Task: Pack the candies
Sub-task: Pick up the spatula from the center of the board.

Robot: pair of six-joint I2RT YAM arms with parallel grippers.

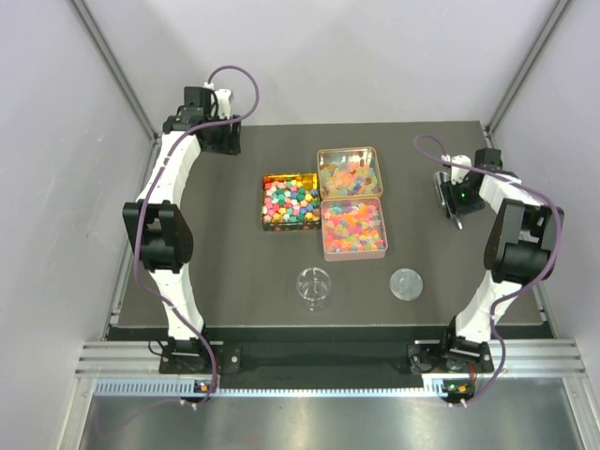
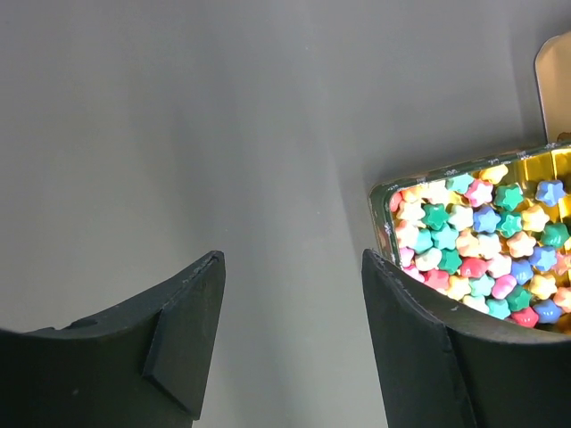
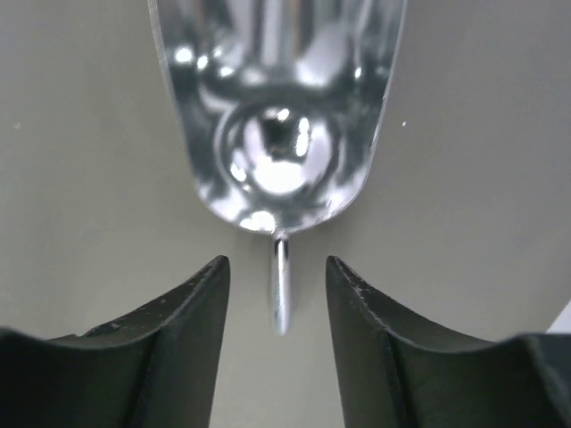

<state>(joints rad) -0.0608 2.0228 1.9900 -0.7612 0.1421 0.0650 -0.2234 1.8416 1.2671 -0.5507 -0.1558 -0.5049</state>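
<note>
The step in hand seems to be grasping the scoop (image 3: 278, 116). The right gripper (image 3: 275, 267) is open astride its handle (image 3: 280, 303) and should close next. The left gripper (image 2: 293, 263) is open and empty.

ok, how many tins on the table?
3: gold tin left of centre; far pink tin right of it; near pink tin in front of that. None appear hidden.

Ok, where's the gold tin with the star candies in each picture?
Top view: the gold tin sits mid-table, just left of the pink tins.
Left wrist: at the right edge, star candies showing.
Right wrist: not in it; only a shiny scoop.
Shared landmark: the grey table.
</note>
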